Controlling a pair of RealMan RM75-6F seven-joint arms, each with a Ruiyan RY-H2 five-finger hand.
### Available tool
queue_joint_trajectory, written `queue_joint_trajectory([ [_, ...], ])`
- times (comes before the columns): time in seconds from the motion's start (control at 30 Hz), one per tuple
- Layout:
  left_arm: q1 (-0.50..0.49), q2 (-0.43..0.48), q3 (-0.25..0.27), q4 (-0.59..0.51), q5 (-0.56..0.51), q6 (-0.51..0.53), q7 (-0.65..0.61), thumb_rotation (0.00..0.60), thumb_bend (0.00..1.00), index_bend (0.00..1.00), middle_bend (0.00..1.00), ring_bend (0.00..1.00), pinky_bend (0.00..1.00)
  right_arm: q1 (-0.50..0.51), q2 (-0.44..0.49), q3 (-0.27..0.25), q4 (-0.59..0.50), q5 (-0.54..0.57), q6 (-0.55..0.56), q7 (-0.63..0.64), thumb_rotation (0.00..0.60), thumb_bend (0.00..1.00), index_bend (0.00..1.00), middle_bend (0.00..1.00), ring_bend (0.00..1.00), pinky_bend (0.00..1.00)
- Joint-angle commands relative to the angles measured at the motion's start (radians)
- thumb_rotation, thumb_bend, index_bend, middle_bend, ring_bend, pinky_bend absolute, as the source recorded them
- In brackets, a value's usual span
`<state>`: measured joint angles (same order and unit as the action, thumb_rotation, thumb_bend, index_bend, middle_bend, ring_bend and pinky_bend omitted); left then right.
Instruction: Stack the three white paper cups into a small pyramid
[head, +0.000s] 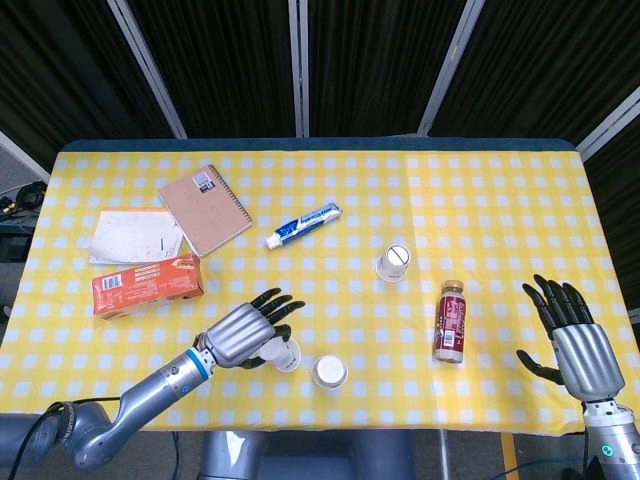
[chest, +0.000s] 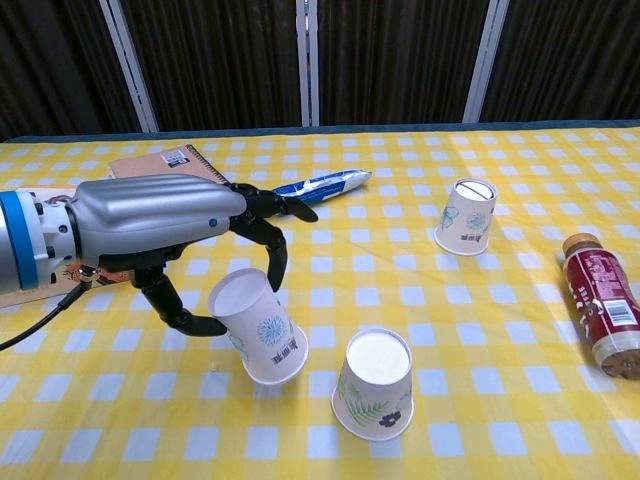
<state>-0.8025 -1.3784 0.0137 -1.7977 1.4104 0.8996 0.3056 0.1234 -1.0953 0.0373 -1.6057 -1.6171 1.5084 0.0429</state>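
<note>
Three white paper cups counted on the yellow checked surface, all upside down. Held cup tilted in the left hand, thumb under one side and fingers curled over the other, rim low near the cloth; contact with the cloth hard to judge. Front cup standing just beside it, not touching. Far cup well apart, toward the back right. One brown bottle lying flat, cut off at the chest view's right edge. One toothpaste tube, one spiral notebook, one white pad, one orange box; box mostly hidden behind the left arm in the chest view. Right hand seen only from the head camera: spread, grasping nothing.
</note>
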Motion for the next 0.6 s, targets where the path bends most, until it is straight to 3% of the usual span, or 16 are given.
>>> queue_joint_trajectory([
  [0.03, -0.010, -0.002, 0.007, 0.013, 0.020, -0.027, -0.037, 0.600, 0.30, 0.44, 0.00, 0.00, 0.00, -0.002, 0.003, 0.001, -0.001, 0.000, 0.003, 0.004, 0.600, 0.11, 0.00, 0.00, 0.00, 0.00],
  [0.6, -0.036, -0.049, 0.011, 0.046, 0.011, -0.103, -0.057, 0.600, 0.30, 0.41, 0.00, 0.00, 0.00, -0.004, 0.018, 0.003, -0.004, 0.006, 0.004, 0.026, 0.600, 0.11, 0.00, 0.00, 0.00, 0.00],
])
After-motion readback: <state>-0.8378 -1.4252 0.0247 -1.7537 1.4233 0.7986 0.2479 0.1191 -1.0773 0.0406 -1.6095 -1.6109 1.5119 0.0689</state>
